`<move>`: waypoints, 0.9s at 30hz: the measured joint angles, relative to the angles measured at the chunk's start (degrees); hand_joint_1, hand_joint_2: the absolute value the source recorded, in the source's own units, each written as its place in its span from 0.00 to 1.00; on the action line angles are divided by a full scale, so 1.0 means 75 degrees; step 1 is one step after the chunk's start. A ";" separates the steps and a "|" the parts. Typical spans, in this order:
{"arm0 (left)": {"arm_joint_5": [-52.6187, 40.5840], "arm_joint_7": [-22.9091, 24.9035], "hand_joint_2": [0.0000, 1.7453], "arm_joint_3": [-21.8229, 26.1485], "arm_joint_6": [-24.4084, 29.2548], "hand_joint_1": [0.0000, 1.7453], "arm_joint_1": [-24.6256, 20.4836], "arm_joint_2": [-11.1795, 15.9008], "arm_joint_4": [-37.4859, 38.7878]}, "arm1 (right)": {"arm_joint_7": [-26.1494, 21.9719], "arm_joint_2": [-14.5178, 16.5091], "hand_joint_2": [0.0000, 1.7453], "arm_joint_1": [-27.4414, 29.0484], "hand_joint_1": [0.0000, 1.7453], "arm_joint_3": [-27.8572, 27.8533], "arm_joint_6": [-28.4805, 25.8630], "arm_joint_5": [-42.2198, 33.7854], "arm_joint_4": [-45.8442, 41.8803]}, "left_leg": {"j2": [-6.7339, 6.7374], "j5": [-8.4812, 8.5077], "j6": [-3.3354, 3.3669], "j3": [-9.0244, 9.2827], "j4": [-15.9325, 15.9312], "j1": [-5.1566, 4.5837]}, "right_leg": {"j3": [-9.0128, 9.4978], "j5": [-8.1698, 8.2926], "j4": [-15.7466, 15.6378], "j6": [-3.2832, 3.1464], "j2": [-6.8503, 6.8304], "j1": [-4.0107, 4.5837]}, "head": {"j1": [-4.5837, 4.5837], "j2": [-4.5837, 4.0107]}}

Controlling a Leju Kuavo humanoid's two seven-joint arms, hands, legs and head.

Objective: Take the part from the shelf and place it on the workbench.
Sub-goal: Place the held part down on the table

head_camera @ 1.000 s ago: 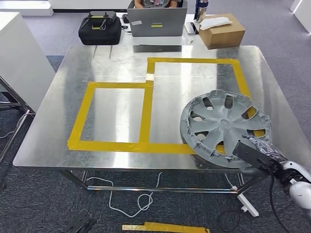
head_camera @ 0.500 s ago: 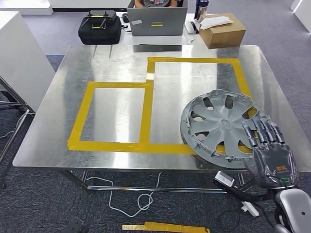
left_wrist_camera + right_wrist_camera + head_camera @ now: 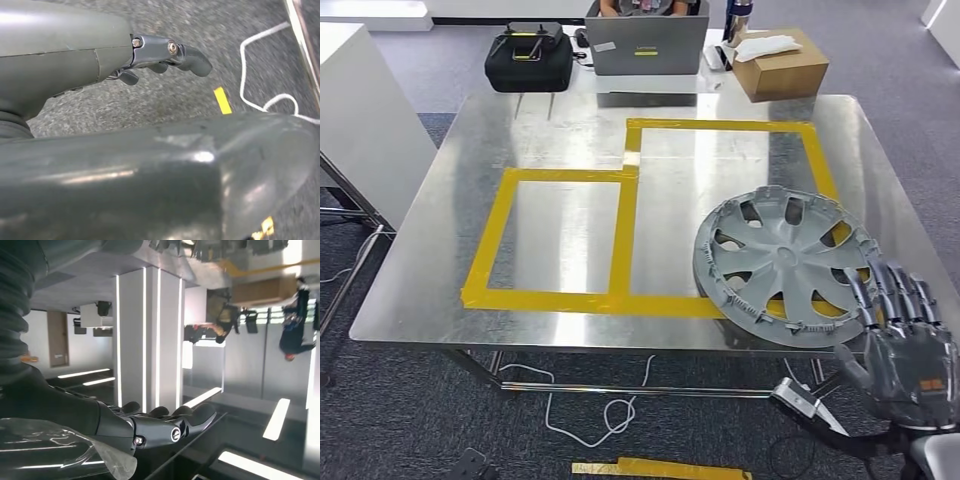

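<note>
My left hand (image 3: 166,52) hangs low over the carpet beside the workbench, fingers partly curled, holding nothing as far as I can see. On the workbench (image 3: 546,130), the yellow tape frames (image 3: 623,215) mark two fields. The hubcap (image 3: 788,262) lies flat over the near right corner of the right frame, its edge reaching the front edge of the workbench. I judge it light, stiff plastic, a little slippery; the rim or a spoke opening gives the best hold. Behind the workbench, the open cardboard box (image 3: 780,62) holds white paper. My right hand (image 3: 905,345) is just right of the hubcap, fingers spread, empty.
</note>
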 joint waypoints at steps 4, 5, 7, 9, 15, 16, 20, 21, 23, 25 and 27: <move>0.0053 0.0249 0.00 -0.0017 0.0595 0.00 0.0247 -0.0052 -0.0270 | 0.0200 0.0419 1.00 0.1392 0.00 -0.0764 -0.1220 -0.0015 -0.0471 | 0.0001 -0.0023 0.0007 -0.0001 0.0000 0.0001 | -0.0006 -0.0022 -0.0001 -0.0004 0.0009 0.0002 | 0.0000 0.0000; 0.0065 0.0284 0.00 -0.0041 0.0685 0.00 0.0287 -0.0064 -0.0339 | -0.0001 0.0631 1.00 0.1638 0.00 -0.1008 -0.1411 -0.0136 -0.0536 | 0.0002 -0.0028 0.0004 0.0000 0.0000 0.0002 | -0.0012 -0.0026 -0.0001 -0.0005 0.0014 0.0002 | 0.0001 0.0000; 0.0135 0.0316 0.00 -0.0128 0.0827 0.00 0.0313 -0.0072 -0.0439 | -0.0842 0.1277 1.00 0.1978 0.00 -0.1583 -0.1549 -0.0578 -0.0618 | 0.0005 -0.0038 -0.0002 0.0005 -0.0001 0.0004 | -0.0053 -0.0037 -0.0001 -0.0006 0.0022 0.0005 | 0.0001 0.0000; 0.0252 0.0308 0.00 -0.0251 0.0940 0.00 0.0305 -0.0066 -0.0511 | -0.2634 0.2444 1.00 0.2113 0.00 -0.2571 -0.1164 -0.1288 -0.0655 | 0.0003 -0.0050 -0.0008 0.0007 -0.0002 0.0006 | -0.0085 -0.0054 -0.0001 -0.0010 0.0019 0.0007 | 0.0000 0.0000; 0.0417 0.0273 0.00 -0.0600 0.1049 0.00 0.0193 -0.0034 -0.0558 | -0.4776 0.4899 1.00 0.1991 0.00 -0.5307 -0.0539 -0.2401 -0.0400 | 0.0002 -0.0053 -0.0021 0.0025 -0.0003 0.0012 | -0.0056 -0.0062 -0.0001 -0.0016 0.0015 0.0011 | -0.0006 0.0000; 0.0444 0.0268 0.00 -0.0658 0.1073 0.00 0.0172 -0.0023 -0.0559 | -0.4616 0.5203 1.00 0.1999 0.00 -0.5603 -0.0627 -0.2486 -0.0284 | 0.0001 -0.0056 -0.0020 0.0029 -0.0003 0.0011 | -0.0059 -0.0065 -0.0002 -0.0016 0.0012 0.0010 | -0.0007 0.0000; 0.0593 0.0244 0.00 -0.0897 0.1243 0.00 0.0136 0.0039 -0.0569 | -0.3716 0.6045 1.00 0.2166 0.00 -0.6352 -0.1147 -0.3146 0.0211 | 0.0009 -0.0065 -0.0013 0.0028 -0.0003 0.0007 | 0.0011 -0.0063 -0.0001 -0.0017 0.0030 0.0007 | -0.0010 0.0000; 0.0640 0.0236 0.00 -0.0949 0.1299 0.00 0.0136 0.0056 -0.0581 | -0.3474 0.6168 1.00 0.2225 0.00 -0.6422 -0.1246 -0.3376 0.0326 | 0.0012 -0.0065 -0.0013 0.0029 -0.0002 0.0007 | 0.0026 -0.0061 -0.0001 -0.0016 0.0034 0.0007 | -0.0010 0.0000; 0.0747 0.0224 0.00 -0.1036 0.1422 0.00 0.0138 0.0092 -0.0622 | -0.2965 0.6358 1.00 0.2342 0.00 -0.6459 -0.1384 -0.3795 0.0536 | 0.0013 -0.0067 -0.0011 0.0033 -0.0001 0.0007 | 0.0015 -0.0061 -0.0001 -0.0015 0.0032 0.0007 | -0.0010 0.0000; 0.0889 0.0217 0.00 -0.1134 0.1594 0.00 0.0155 0.0139 -0.0694 | -0.2276 0.6516 1.00 0.2493 0.00 -0.6404 -0.1623 -0.4257 0.0781 | 0.0012 -0.0074 -0.0008 0.0034 -0.0001 0.0008 | 0.0000 -0.0073 -0.0002 -0.0015 0.0027 0.0007 | -0.0008 0.0000; 0.0995 0.0216 0.00 -0.1236 0.1743 0.00 0.0187 0.0194 -0.0779 | -0.1721 0.6631 1.00 0.2650 0.00 -0.6273 -0.1920 -0.4612 0.1040 | 0.0012 -0.0086 -0.0012 0.0036 -0.0002 0.0008 | -0.0001 -0.0083 -0.0002 -0.0017 0.0029 0.0007 | -0.0009 0.0000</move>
